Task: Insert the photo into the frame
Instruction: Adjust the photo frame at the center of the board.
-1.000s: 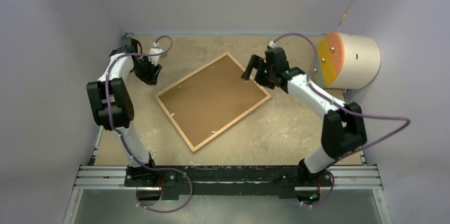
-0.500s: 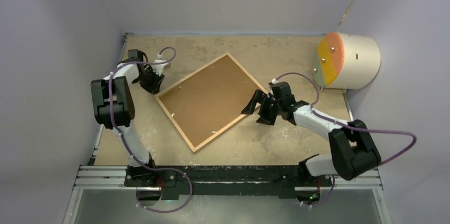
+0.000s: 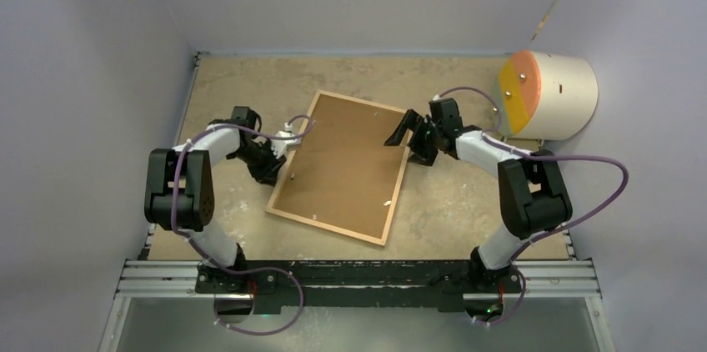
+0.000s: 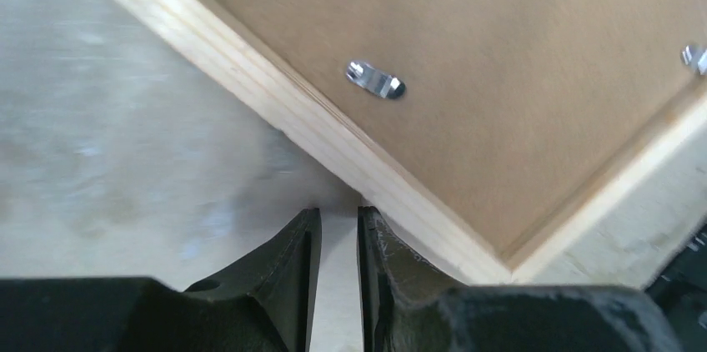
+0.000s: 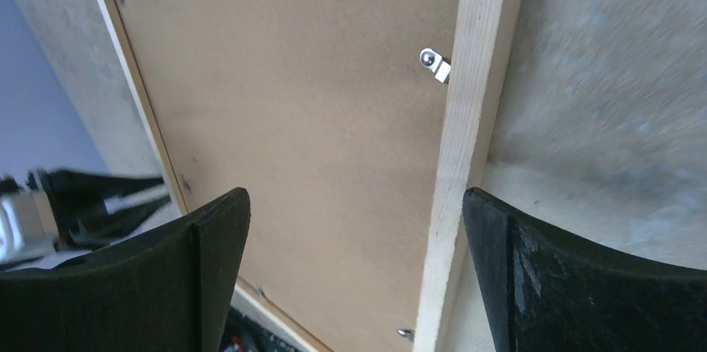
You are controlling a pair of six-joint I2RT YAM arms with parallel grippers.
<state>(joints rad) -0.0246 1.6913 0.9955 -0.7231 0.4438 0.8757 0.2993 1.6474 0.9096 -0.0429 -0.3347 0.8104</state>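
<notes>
On the tabletop (image 3: pixel 250 85), a light-wood frame (image 5: pixel 463 143), brown backing (image 3: pixel 340 167) up.

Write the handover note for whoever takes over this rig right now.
Left gripper: jaws nearly together with a narrow gap, nothing between them, low on the table at the frame's left strip.
Right gripper: jaws wide open, empty, above the frame's right strip.
Things: frame lies back-up on the table, brown backing board in it, metal clips at its edges. The photo shows in no view; it may be under the board.
Done: nothing confirmable.
Left: locate the photo, seat it in the frame.
</notes>
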